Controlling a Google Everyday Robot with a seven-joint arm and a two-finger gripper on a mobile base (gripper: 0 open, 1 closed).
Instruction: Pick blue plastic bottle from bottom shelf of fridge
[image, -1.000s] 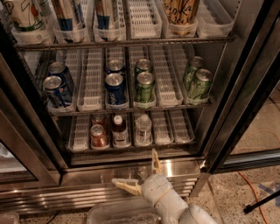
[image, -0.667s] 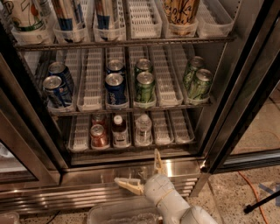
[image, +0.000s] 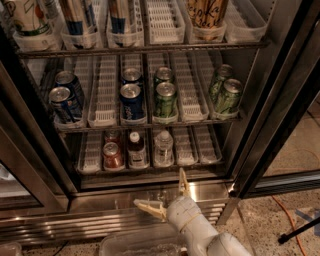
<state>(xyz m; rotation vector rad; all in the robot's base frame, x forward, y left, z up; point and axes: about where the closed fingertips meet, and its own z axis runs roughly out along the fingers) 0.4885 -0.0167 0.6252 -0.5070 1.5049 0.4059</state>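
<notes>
We see the white two-finger gripper (image: 167, 196) low in the view, in front of the louvred steel base grille (image: 75, 220) of the tall stainless-steel fridge (image: 260, 105), below the racks and outside them. Its pale fingers (image: 183, 181) are spread wide with nothing between them. The small plastic bottle (image: 135, 150), with white cap and dark liquid, stands upright on the wire bottom shelf (image: 200, 162) in a clear ribbed tray lane. A red soda can (image: 113, 156) is just beside it on view-left and a clear water bottle (image: 163, 149) just beside on view-right. The gripper is well apart from the bottle. The rack above holds blue cans (image: 131, 102) and green cans (image: 165, 100).
</notes>
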